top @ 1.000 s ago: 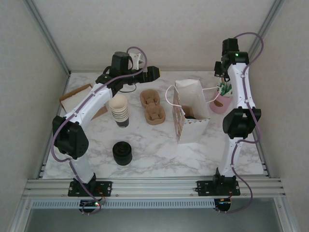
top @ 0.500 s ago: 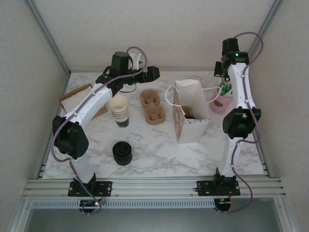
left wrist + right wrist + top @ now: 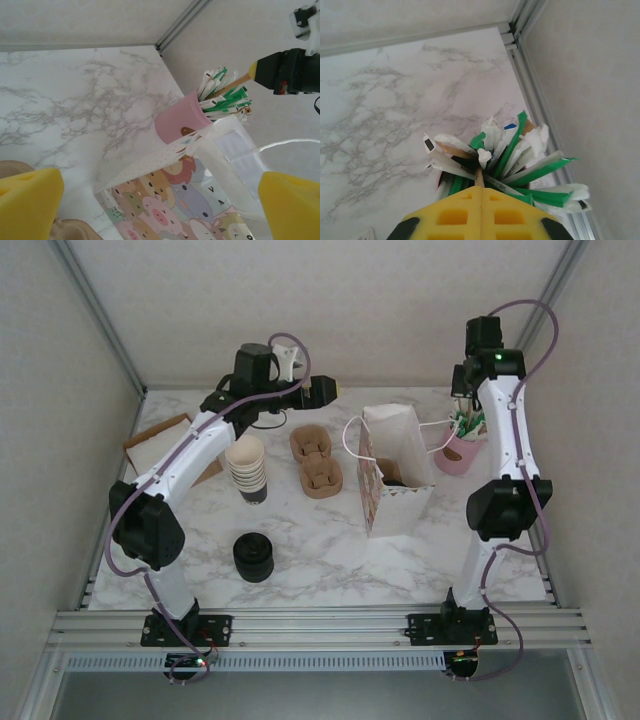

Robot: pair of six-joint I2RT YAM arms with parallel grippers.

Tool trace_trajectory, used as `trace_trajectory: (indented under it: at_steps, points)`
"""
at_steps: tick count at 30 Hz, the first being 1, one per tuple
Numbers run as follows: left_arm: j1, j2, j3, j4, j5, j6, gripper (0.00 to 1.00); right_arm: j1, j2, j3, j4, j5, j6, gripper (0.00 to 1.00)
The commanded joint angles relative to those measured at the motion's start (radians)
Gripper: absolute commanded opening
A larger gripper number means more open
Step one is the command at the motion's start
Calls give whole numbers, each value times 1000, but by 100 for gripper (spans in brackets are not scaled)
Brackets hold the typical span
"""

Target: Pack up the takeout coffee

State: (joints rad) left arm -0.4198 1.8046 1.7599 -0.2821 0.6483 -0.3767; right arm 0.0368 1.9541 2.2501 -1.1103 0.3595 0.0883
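The takeout coffee is hidden; a dark shape sits in the open mouth of the patterned paper bag, and I cannot tell what it is. My right gripper is shut on a thin wooden stir stick that rises from the pink cup of wrapped straws and sticks. In the top view my right gripper hangs over that cup at the back right. My left gripper hovers open at the back, left of the bag. Its yellow pads frame the bag's animal print and the pink cup.
A lidless stack of cream-rimmed cups stands left of centre, and a squat black stack of lids sits nearer the front. Brown pulp cup carriers lie between the cups and the bag. Brown paper lies at the back left.
My right gripper has closed on the stir stick, and its wrist has risen a little over the pink cup. The left gripper has shifted slightly up and right.
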Motion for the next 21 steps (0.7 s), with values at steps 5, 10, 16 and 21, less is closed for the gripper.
trace_trajectory:
  at_steps: [5, 10, 16, 21]
  points:
    - [-38, 22, 72, -26, 14, 41, 100, 11, -120, -19, 26, 45, -1, 0]
    - [-57, 24, 79, -14, 10, 50, 100, 14, -187, -15, 15, 24, 11, 0]
    - [-74, 53, 112, -7, 13, 42, 100, 17, -246, 2, 6, 0, 19, 0]
    - [-86, 51, 118, -6, 11, 42, 100, 21, -288, 42, -12, -1, 24, 0]
